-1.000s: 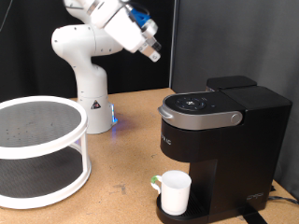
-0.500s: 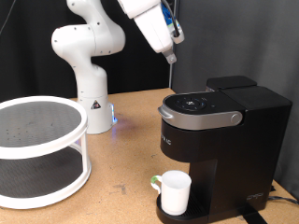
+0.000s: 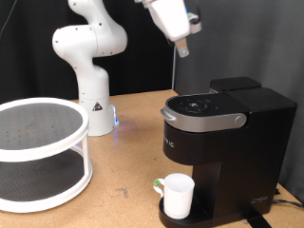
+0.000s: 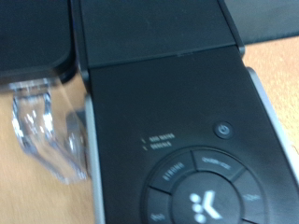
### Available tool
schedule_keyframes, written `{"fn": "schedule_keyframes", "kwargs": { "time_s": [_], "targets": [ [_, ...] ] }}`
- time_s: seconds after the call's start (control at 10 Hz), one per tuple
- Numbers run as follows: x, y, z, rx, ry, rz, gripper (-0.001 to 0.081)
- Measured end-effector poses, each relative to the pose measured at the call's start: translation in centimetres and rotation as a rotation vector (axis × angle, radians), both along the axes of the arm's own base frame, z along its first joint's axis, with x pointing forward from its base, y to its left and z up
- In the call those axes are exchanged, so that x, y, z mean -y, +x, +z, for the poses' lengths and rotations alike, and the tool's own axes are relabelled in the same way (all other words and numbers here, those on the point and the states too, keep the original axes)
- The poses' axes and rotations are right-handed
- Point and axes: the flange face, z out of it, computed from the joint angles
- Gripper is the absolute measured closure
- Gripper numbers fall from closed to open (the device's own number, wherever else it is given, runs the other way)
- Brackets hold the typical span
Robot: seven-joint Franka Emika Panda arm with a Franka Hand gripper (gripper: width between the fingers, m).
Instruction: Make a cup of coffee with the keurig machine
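The black keurig machine (image 3: pixel 228 142) stands on the wooden table at the exterior view's right, with its lid down. The white cup (image 3: pixel 177 196) sits on the drip tray under the spout. My gripper (image 3: pixel 182 51) hangs high in the air above the machine's front, points down and holds nothing; its fingers are open. The wrist view looks down on the machine's top (image 4: pixel 163 93), with the power button (image 4: pixel 222 130) and the round button panel (image 4: pixel 199 201). No fingers show in the wrist view.
A white two-tier round rack (image 3: pixel 38 152) stands at the exterior view's left. The arm's white base (image 3: pixel 92 104) stands behind it, with a blue light. A clear plastic part (image 4: pixel 42 131) sits beside the machine's top. A cable lies at the lower right.
The gripper has shifted a little toward the exterior view's right, to above the machine. The cup and the machine have not moved.
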Motion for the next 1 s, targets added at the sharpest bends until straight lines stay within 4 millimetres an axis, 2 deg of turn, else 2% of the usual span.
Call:
{"fn": "schedule_keyframes", "kwargs": {
  "time_s": [0.3, 0.4, 1.0],
  "targets": [
    [-2.1, 2.3, 1.6, -0.029, -0.194, 0.173, 0.0001],
    [-2.7, 3.4, 1.6, -0.044, -0.239, 0.214, 0.0001],
    [-2.8, 4.2, 0.8, 0.052, -0.252, 0.183, 0.0001]
  ]
}}
